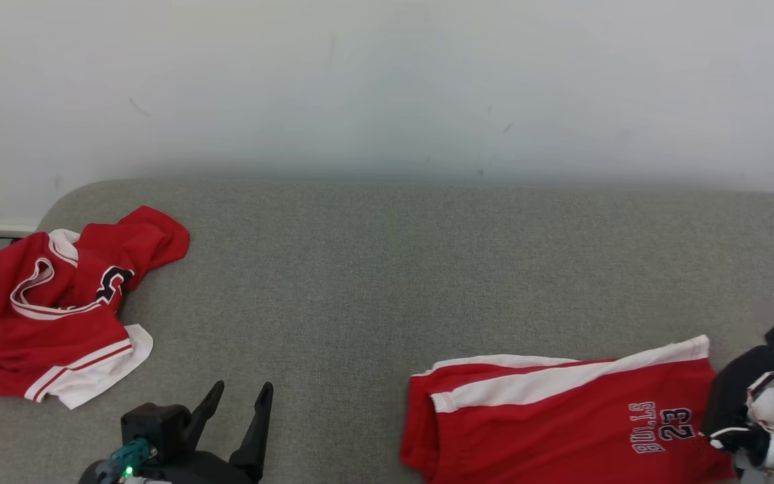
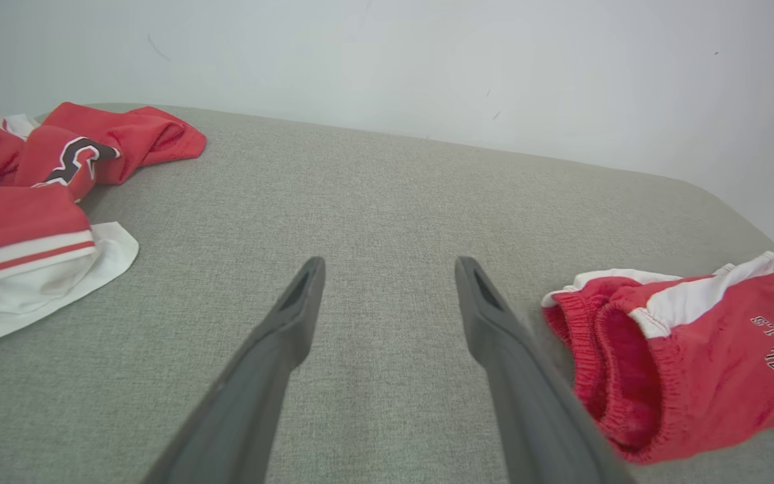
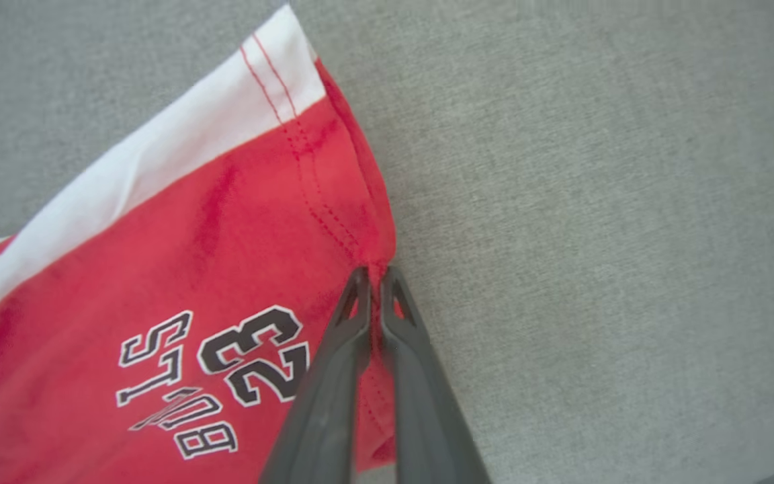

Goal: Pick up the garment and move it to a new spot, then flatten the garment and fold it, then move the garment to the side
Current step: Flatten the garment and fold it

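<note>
Bulls shorts (image 3: 158, 269), red with a white side stripe and a printed 23, lie flat on the grey cushion (image 1: 360, 282), and the right gripper (image 3: 375, 272) has them by the stitched hem of one leg. Its two dark fingers are pressed together with a small fold of red cloth caught between the tips. That arm comes in from the right of the garment, its dark and pale wrist bent over the hem end, and its wrist view looks steeply down onto the cloth. Left of these fingers is the lettering; right of them is bare grey upholstery. The left gripper (image 1: 239, 386) is low over the cushion, fingers pointing forward toward the white wall (image 1: 387, 81) and spread wide with nothing between them but grey fabric. To its right, near, is the elastic waistband end of the shorts, and in the left wrist view its right finger crosses in front of that band; whether it touches cannot be told. To its left and a little ahead lies a crumpled red jersey (image 1: 44, 316) with white trim, well apart from the shorts.
</note>
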